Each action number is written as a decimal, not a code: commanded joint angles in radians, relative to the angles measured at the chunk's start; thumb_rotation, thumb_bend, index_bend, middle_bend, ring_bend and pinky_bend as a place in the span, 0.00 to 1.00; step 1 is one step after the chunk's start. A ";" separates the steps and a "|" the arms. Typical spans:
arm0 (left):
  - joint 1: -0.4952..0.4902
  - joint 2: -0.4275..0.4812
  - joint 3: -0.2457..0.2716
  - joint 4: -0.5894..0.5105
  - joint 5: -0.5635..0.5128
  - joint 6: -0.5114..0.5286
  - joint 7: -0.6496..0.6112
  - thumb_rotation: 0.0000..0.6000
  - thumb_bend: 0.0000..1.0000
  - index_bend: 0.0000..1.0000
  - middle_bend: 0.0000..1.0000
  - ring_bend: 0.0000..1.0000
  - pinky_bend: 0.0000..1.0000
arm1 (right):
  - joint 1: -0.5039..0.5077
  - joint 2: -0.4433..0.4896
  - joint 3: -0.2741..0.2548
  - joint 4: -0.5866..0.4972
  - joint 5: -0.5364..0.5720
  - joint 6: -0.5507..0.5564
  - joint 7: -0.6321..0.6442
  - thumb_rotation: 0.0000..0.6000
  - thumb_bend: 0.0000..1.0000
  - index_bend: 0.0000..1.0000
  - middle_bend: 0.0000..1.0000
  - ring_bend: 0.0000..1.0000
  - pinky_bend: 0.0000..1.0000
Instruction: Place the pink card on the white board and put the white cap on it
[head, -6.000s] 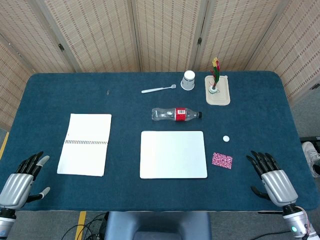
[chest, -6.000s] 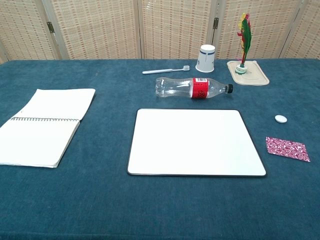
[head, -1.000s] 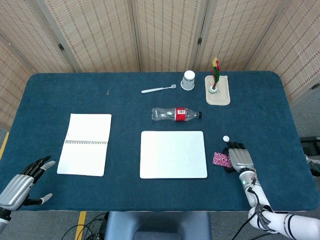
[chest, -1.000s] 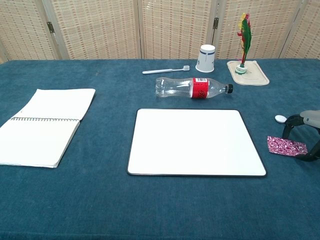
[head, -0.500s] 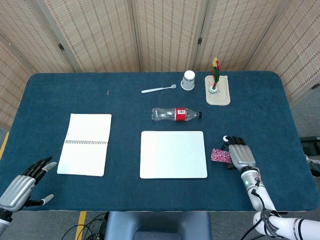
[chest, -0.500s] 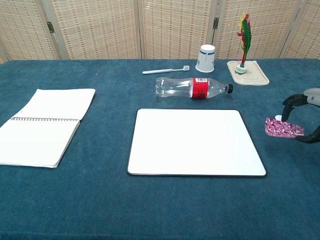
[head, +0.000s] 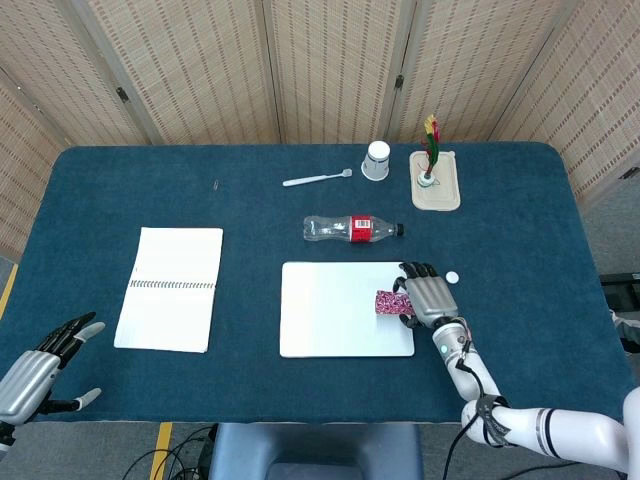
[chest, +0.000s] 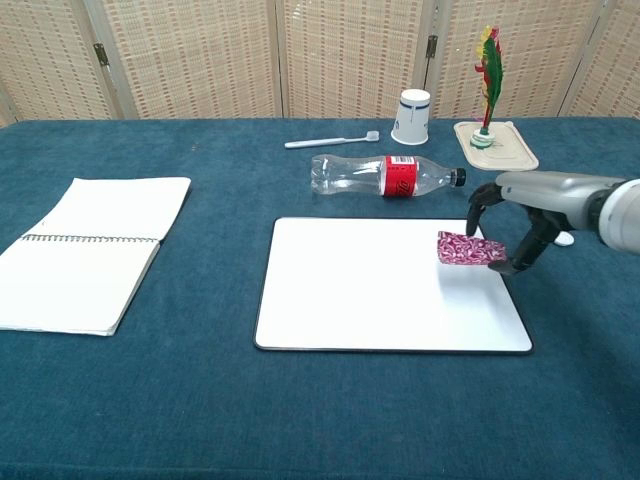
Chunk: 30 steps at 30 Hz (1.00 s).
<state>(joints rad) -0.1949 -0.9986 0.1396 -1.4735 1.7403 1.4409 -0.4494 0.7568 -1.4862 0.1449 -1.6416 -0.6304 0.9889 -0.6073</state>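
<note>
The room is bright and the light is soft and even, coming from above. Both pictures are sharp. Shadows are small and pale. The white board (chest: 380, 285) shines bright but shows no hard glare, and a faint shadow lies on it under the pink card (chest: 468, 249). The desk (head: 120, 200) looks evenly lit.

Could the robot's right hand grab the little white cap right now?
Probably not yet. The right hand is busy holding the pink card above the white board. The white cap lies close beside it with nothing in between, so it could likely reach once the card is down.
</note>
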 joint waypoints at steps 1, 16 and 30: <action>0.001 0.005 0.000 0.016 -0.003 0.006 -0.029 1.00 0.25 0.12 0.00 0.00 0.15 | 0.036 -0.046 0.010 0.041 0.034 -0.008 -0.031 1.00 0.23 0.38 0.09 0.00 0.00; 0.003 0.004 -0.010 0.028 -0.027 -0.003 -0.040 1.00 0.25 0.12 0.02 0.00 0.15 | 0.075 -0.087 0.003 0.109 0.044 -0.061 -0.014 1.00 0.15 0.01 0.04 0.00 0.00; 0.003 -0.008 -0.016 0.008 -0.031 -0.015 0.021 1.00 0.25 0.12 0.02 0.00 0.15 | -0.026 0.105 -0.006 0.092 -0.038 -0.016 0.130 1.00 0.18 0.27 0.07 0.00 0.00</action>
<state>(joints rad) -0.1898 -1.0033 0.1237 -1.4612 1.7073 1.4294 -0.4342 0.7432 -1.3996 0.1381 -1.5792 -0.6742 0.9888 -0.4997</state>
